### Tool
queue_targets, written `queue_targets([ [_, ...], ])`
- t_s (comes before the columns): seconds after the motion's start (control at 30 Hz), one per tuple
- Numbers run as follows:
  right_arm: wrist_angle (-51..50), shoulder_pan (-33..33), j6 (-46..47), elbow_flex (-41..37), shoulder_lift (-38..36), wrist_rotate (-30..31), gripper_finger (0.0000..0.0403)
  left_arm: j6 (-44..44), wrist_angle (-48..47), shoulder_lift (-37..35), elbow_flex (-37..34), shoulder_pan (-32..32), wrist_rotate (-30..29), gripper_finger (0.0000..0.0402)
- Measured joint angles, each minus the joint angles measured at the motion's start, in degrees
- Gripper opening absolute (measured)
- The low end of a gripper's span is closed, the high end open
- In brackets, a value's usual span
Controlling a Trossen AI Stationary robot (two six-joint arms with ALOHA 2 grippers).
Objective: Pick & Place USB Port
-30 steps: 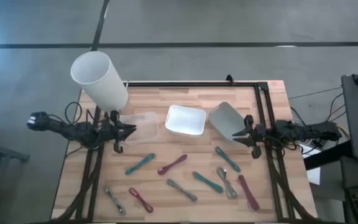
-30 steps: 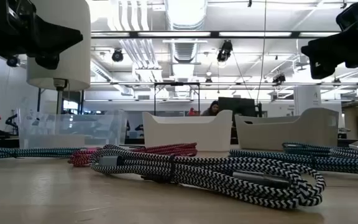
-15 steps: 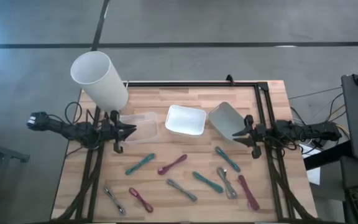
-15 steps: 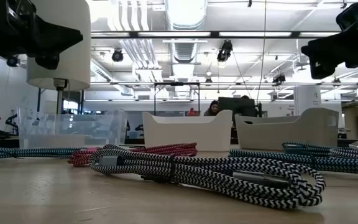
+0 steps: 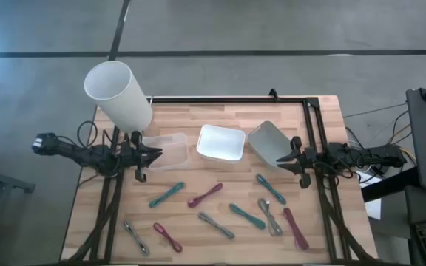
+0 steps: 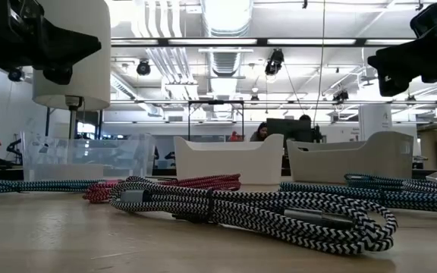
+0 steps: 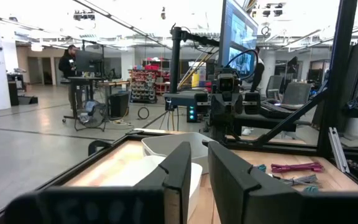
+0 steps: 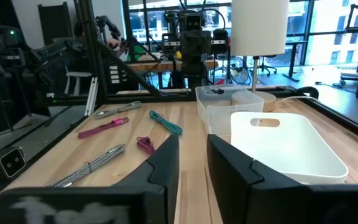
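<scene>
One camera hangs well above and looks straight down on the whole wooden worktop, both arms and the surrounding floor. Another sits at worktop height, very close to a coiled black-and-white cable, facing level across to the bins and the room behind. Each wrist camera looks forward past its own claw across the worktop toward the opposite arm. All four views share the white bin in the middle.

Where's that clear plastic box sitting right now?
In the high view, the clear box sits at the table's back left, beside the white bin and just ahead of the left claw.
</scene>
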Motion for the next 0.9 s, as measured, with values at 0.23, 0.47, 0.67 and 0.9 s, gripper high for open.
queue_targets([
  [0.23,-0.01,-0.01,0.0,0.0,-0.01,0.0,0.0089,-0.01,0.02,0.0,-0.01,-0.01,0.01,0.006],
  [0.47,-0.01,-0.01,0.0,0.0,-0.02,0.01,0.0081,-0.01,0.0,0.0,-0.02,-0.02,0.0,0.006],
  [0.67,-0.01,0.0,0.0,0.02,-0.01,0.0,0.007,0.0,0.02,0.01,-0.02,-0.01,0.0,0.006],
  [0.9,0.0,0.0,0.0,0.02,-0.01,0.01,0.0073,0.01,0.0,0.01,-0.02,0.0,0.0,0.006],
])
